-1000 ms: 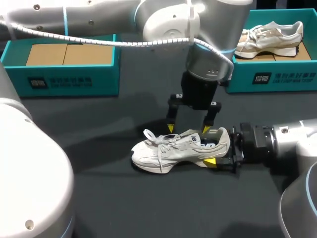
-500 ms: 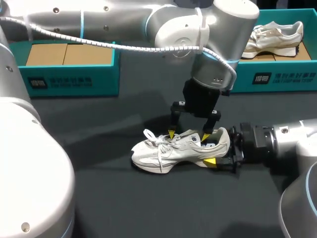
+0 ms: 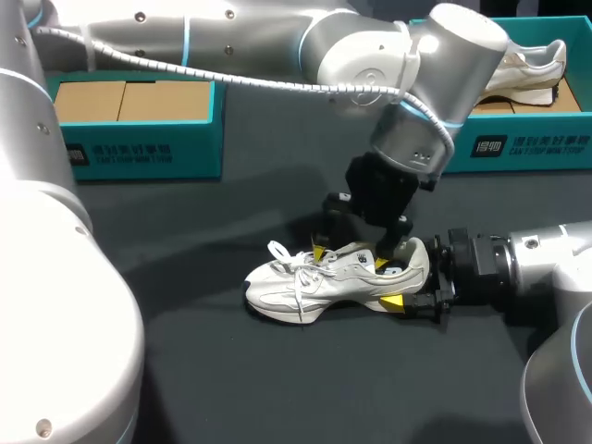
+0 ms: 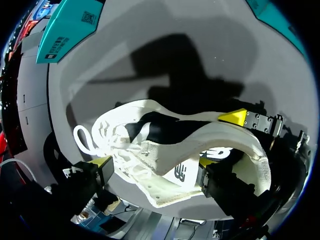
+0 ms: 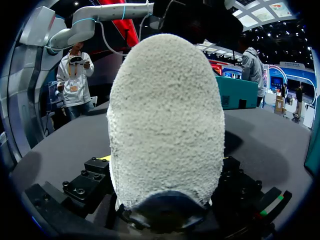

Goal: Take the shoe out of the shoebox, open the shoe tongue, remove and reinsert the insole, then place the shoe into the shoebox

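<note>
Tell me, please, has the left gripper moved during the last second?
Yes. The left gripper has come down toward the shoe, which has stayed in place.

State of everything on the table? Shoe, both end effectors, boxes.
shoe: upright on table, out of its box, heel clamped
right end effector: shut on shoe heel
left end effector: open, straddling shoe's collar
left shoebox: open, no shoe inside
right shoebox: open, holds second shoe
</note>
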`<state>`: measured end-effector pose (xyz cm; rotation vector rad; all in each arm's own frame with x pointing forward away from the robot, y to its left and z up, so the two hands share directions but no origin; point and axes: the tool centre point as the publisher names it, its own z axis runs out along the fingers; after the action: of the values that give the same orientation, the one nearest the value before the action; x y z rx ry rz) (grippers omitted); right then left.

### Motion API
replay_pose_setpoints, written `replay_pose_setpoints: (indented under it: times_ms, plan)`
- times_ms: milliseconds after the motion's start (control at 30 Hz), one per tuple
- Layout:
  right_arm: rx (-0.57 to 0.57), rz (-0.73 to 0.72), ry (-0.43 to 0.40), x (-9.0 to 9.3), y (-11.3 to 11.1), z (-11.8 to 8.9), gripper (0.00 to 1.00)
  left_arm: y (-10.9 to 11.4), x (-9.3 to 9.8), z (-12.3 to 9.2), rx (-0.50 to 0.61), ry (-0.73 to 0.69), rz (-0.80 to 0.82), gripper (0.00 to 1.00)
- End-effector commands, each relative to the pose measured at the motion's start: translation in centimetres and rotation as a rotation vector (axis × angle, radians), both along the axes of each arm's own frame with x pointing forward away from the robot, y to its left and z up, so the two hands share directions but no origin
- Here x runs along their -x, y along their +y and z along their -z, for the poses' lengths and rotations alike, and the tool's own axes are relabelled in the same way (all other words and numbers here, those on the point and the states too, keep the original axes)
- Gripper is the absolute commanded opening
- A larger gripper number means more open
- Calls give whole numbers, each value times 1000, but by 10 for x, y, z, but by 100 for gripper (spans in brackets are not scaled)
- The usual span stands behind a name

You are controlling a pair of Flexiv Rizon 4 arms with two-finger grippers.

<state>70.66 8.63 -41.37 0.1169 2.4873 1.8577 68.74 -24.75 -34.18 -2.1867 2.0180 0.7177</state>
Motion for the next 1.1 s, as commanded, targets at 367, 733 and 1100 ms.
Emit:
replay_pose_setpoints:
  times_ms: [367, 733, 1100]
  plan:
    - [3, 3, 0, 2, 1, 2, 0, 7, 1, -4, -46, -13, 35, 73]
    - [3, 3, 0, 2, 1, 2, 0, 12, 3, -18, -11, -53, 48, 44]
    - [3, 3, 0, 2, 1, 2, 0, 23, 1, -29, 52, -83, 25, 11]
